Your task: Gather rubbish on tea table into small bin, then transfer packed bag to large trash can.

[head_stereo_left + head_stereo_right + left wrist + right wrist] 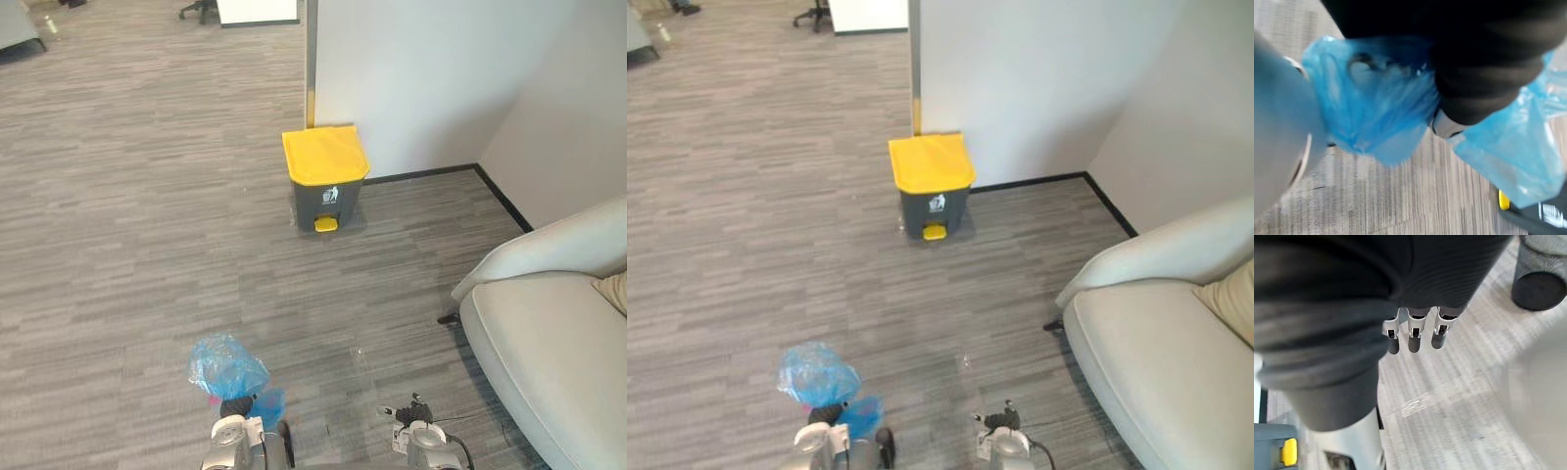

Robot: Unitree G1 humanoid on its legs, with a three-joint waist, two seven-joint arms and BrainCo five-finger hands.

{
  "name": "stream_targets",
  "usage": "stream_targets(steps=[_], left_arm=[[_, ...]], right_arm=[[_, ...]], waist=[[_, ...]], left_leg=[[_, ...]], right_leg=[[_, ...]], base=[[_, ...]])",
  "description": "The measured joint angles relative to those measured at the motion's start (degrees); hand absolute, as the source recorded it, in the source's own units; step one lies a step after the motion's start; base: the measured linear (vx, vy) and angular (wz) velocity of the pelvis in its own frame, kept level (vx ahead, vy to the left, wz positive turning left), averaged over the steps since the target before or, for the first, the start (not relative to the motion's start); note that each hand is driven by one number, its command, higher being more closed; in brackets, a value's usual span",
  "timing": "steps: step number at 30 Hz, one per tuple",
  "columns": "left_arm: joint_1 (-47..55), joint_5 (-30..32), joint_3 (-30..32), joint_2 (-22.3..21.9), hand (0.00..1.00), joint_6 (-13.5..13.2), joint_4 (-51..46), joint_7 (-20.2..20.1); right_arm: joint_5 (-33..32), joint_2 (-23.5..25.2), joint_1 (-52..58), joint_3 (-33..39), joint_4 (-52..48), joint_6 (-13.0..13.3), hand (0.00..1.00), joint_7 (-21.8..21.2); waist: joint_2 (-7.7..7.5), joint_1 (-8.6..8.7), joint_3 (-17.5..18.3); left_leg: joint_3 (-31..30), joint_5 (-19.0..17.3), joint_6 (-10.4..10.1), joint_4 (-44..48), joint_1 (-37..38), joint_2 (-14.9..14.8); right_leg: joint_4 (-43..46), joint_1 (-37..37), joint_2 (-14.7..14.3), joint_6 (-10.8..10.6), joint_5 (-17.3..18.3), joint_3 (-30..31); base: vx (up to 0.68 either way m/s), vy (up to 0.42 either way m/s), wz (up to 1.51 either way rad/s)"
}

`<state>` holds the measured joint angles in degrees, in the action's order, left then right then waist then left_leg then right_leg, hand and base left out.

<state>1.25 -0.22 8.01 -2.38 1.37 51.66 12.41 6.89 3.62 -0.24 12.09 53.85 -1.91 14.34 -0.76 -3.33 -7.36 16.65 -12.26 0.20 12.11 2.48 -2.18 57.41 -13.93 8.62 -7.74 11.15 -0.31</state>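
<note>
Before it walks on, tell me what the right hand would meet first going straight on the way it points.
The carpet. The right hand hangs with straight fingers aimed down at it; nothing shows in between, though depth is unclear.

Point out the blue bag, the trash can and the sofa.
blue bag (223, 366), left eye view, on its puffed-up upper part.
trash can (325, 155), left eye view, on its yellow lid.
sofa (549, 352), left eye view, on its seat cushion.
</note>
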Motion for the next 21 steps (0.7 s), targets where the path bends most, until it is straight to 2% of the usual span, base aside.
stream_targets(steps=[2, 3, 6, 7, 8, 9, 10, 12, 13, 15, 16, 17, 19, 20, 21], left_arm=[[-0.45, -0.02, 0.01, 0.05, 1.00, 0.63, 0.22, 0.23], [-1.20, -0.02, 0.04, 0.15, 1.00, 0.67, 0.93, 0.28], [-1.46, 0.02, 0.00, 0.40, 1.00, 0.66, 2.11, 0.19], [-1.56, 0.02, -0.04, 0.82, 1.00, 0.65, 2.56, 0.17], [-1.75, 0.05, -0.09, 1.41, 1.00, 0.57, 2.60, 0.08], [-2.33, 0.08, -0.08, 1.24, 1.00, 0.61, 3.50, 0.06], [-2.11, 0.09, 0.02, 0.95, 1.00, 0.56, 4.07, -0.24], [-1.49, 0.12, -0.04, 0.31, 1.00, 0.57, 4.06, -0.21], [-1.43, 0.11, 0.02, 0.30, 1.00, 0.57, 4.03, -0.23], [-1.36, 0.03, 0.69, -0.84, 1.00, 0.57, 2.92, -0.21], [-0.85, 0.02, 1.00, -0.81, 1.00, 0.51, 1.85, -0.37], [-0.51, 0.02, 2.19, -0.86, 1.00, 0.49, 0.93, -0.28], [0.03, 0.00, 2.37, -0.83, 1.00, 0.43, -1.01, -0.24], [-0.02, -0.01, 2.15, -0.91, 1.00, 0.28, -1.67, -0.29], [-0.14, -0.01, 2.17, -0.90, 1.00, 0.28, -1.80, -0.30]], right_arm=[[0.35, 0.02, 0.04, 0.18, -1.25, 0.19, 0.00, 0.03], [1.21, 0.00, -0.40, 0.39, -1.38, 0.17, 0.00, -0.08], [2.12, 0.01, -1.20, 1.34, -0.95, 0.27, 0.00, -0.16], [2.13, -0.01, -1.68, 1.48, -0.61, 0.28, 0.00, -0.17], [2.12, -0.04, -1.52, 1.85, 0.05, 0.28, 0.00, -0.21], [2.16, -0.59, -2.47, 2.42, 0.41, 0.29, 0.00, -0.35], [2.21, -1.63, -3.93, 3.08, 1.40, 0.19, 0.00, -0.32], [2.19, -1.67, -4.03, 3.63, 2.10, 0.11, 0.00, -0.21], [2.14, -1.60, -3.69, 3.60, 1.76, 0.15, 0.00, -0.21], [2.02, -1.47, -2.67, 3.16, 1.31, 0.09, 0.00, -0.19], [1.96, -1.32, -2.65, 1.85, 1.22, 0.04, 0.00, -0.16], [1.93, -0.98, -2.41, 0.94, 1.22, -0.05, 0.00, -0.14], [1.69, -0.53, -2.27, 0.70, 1.24, -0.39, 0.00, -0.12], [1.46, -0.38, -2.15, 0.99, 1.22, -0.41, 0.00, -0.03], [1.39, -0.29, -2.19, 1.25, 1.07, -0.43, 0.00, 0.06]], waist=[[0.04, 0.44, -0.12], [-0.13, 0.49, -0.46], [-0.31, 1.41, -0.78], [-0.49, 2.33, -0.91], [-1.54, 3.05, -1.52], [-0.10, 3.23, -2.39], [1.63, 2.52, -2.46], [2.43, 2.66, -2.58], [2.53, 2.94, -2.54], [2.66, 2.92, -2.55], [2.88, 2.63, -2.60], [2.77, 2.43, -2.61], [2.49, 1.71, -2.70], [1.82, 0.80, -2.95], [1.82, 0.37, -2.93]], left_leg=[[0.07, -0.75, 0.01, -2.96, 3.54, 0.09], [-0.01, -1.03, -0.14, -4.48, 6.03, 0.05], [-1.40, -1.13, 0.03, -6.28, 9.67, -0.18], [-3.45, -1.89, 0.19, -6.94, 10.94, -0.16], [-6.07, -3.04, -1.04, -7.73, 12.57, 0.82], [-7.85, -4.23, -1.84, -8.05, 14.11, -0.20], [-9.24, -4.15, -1.85, -6.90, 14.13, -1.47], [-10.15, -3.85, -2.33, -1.39, 12.55, -2.51], [-11.40, -3.43, -3.27, 7.39, 9.08, -3.50], [-12.59, 2.21, -11.14, 25.82, 1.14, -5.82], [-11.42, 2.40, -11.60, 35.52, -3.42, -8.42], [-9.23, 0.98, -9.64, 39.99, -6.55, -10.27], [-5.11, -1.47, -7.34, 39.79, -10.55, -11.66], [-1.52, -2.87, -5.61, 33.61, -11.88, -11.79], [-0.27, -2.87, -5.35, 27.15, -12.64, -11.10]], right_leg=[[-0.05, -4.42, 0.32, 1.75, 1.03, -4.69], [-3.56, -6.92, 0.27, 3.34, 2.09, -8.15], [-19.14, -8.17, -1.28, 4.81, 0.94, -11.74], [-29.20, -7.62, -2.46, 5.05, -2.97, -10.91], [-36.73, -5.99, -2.87, 5.96, -9.51, -9.74], [-35.53, -5.07, -3.93, 8.25, -10.18, -10.00], [-34.25, -5.07, -4.83, 8.87, -7.77, -10.39], [-31.86, -4.23, -4.86, 9.53, -3.99, -11.46], [-32.32, -2.21, -4.82, 9.55, -2.62, -12.53], [-35.82, 2.69, -5.64, 9.97, -1.68, -13.43], [-38.61, 6.27, -6.73, 10.84, -0.84, -13.44], [-40.87, 9.32, -7.47, 11.20, -0.57, -13.20], [-43.77, 13.31, -7.50, 10.58, -0.95, -12.62], [-45.01, 15.35, -6.88, 10.30, -1.12, -11.73], [-45.66, 16.66, -6.25, 10.14, -1.14, -11.25]], base=[[0.41, 0.078, -0.02], [0.38, 0.005, 0.08], [0.40, -0.072, 0.33], [0.46, -0.182, 0.77], [0.47, -0.198, 0.75], [0.47, -0.181, 0.35], [0.41, -0.173, 0.04], [0.39, -0.181, 0.12], [0.47, -0.225, 0.44], [0.48, -0.201, 0.36], [0.41, -0.088, -0.01], [0.40, -0.057, -0.13], [0.33, -0.005, -0.35], [0.37, 0.044, -0.48], [0.45, 0.107, -0.49]])
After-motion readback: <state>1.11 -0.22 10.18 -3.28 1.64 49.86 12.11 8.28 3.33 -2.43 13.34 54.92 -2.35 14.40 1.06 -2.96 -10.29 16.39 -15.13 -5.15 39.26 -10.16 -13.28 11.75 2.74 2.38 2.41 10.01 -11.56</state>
